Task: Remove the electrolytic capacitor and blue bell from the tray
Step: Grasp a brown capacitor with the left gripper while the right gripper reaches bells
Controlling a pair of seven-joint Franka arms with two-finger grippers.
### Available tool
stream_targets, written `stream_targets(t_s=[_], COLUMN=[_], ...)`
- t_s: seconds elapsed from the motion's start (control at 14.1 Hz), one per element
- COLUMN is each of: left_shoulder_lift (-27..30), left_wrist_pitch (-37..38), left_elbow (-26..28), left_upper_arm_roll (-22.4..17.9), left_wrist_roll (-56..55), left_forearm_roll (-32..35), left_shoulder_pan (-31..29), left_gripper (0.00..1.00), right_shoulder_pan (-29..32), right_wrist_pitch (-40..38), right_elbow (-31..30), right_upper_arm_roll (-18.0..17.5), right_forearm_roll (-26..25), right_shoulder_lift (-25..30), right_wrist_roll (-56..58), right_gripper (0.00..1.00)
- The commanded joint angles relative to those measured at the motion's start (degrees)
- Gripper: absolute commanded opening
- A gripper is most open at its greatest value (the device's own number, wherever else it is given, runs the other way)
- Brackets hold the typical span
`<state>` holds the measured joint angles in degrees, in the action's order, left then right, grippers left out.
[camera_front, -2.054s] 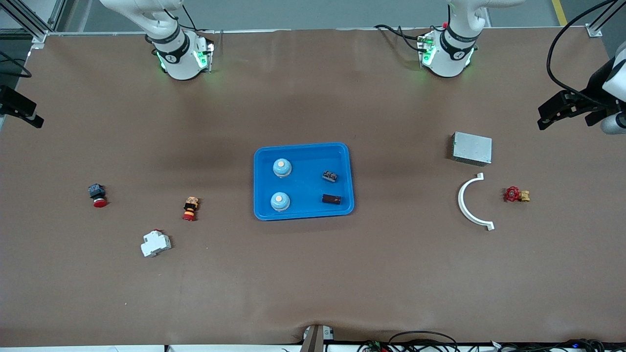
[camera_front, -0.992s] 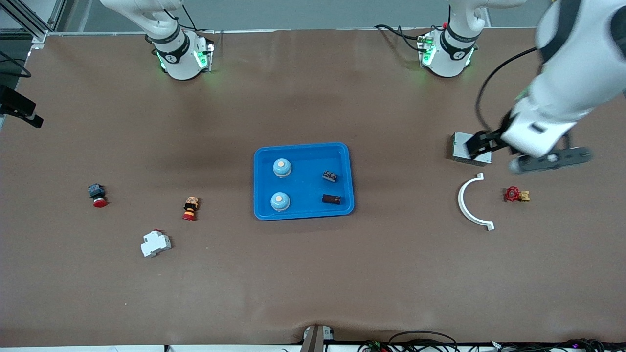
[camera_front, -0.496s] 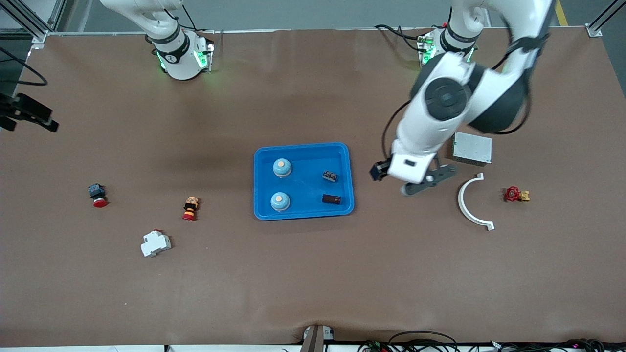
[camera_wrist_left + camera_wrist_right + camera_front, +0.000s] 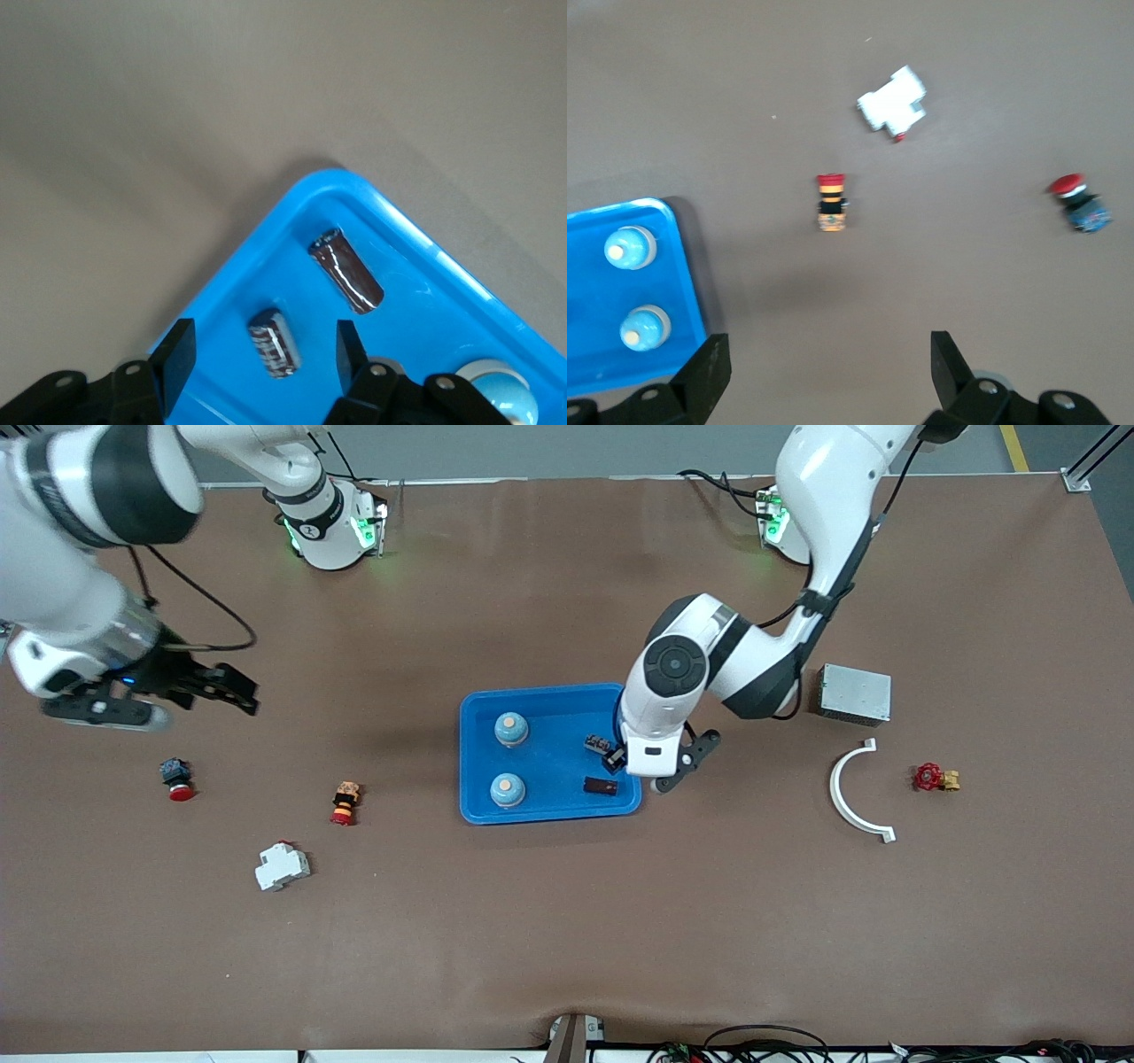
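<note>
Two blue bells (image 4: pixel 631 249) in a blue tray (image 4: pixel 687 283); red-capped button (image 4: pixel 831 204), white breaker (image 4: pixel 893 103) on brown table (image 4: pixel 966 266).

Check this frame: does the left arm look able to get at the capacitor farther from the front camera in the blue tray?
Probably yes. The left gripper hangs over the blue tray, its open fingers straddling the capacitor. Nothing covers it; the other capacitor and the bells lie apart from it.
</note>
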<state>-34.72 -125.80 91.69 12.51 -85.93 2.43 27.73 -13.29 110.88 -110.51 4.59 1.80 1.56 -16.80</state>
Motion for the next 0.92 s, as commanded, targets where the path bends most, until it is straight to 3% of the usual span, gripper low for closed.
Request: stream_targets(t_s=[0.0,0.35,0.57,0.85], left_shoulder_lift=[-3.3,-6.6,-8.2,-8.4], left_wrist_pitch=[-4.1,-6.9,-6.9,-7.6], left_elbow=[-0.9,-0.5,-0.1,-0.2], left_upper_arm_roll=[-0.4,-0.5,-0.6,-0.8], left_wrist_roll=[-9.0,-17.9,-20.6,-21.2], left_forearm_roll=[-0.1,0.1,0.1,0.2], left_shoulder_pan=[2.2,4.3,5.6,6.4], left_gripper=[0.72,0.67,0.55,0.53], right_shoulder_pan=[-4.0,-12.4,-18.2,-23.6], right_wrist_pitch=[3.1,15.7,22.2,29.0], right_elbow=[-1.8,-8.4,-9.6,-9.6], right_upper_arm_roll=[0.5,0.4,0.4,0.4], right_forearm_roll=[0.1,0.2,0.2,1.4], right_shoulder_lift=[-3.0,-9.3,-13.3,-18.4], right_wrist_roll=[-6.6,-20.2,-29.6,-39.1], right_gripper=[1.0,1.0,1.0,1.0])
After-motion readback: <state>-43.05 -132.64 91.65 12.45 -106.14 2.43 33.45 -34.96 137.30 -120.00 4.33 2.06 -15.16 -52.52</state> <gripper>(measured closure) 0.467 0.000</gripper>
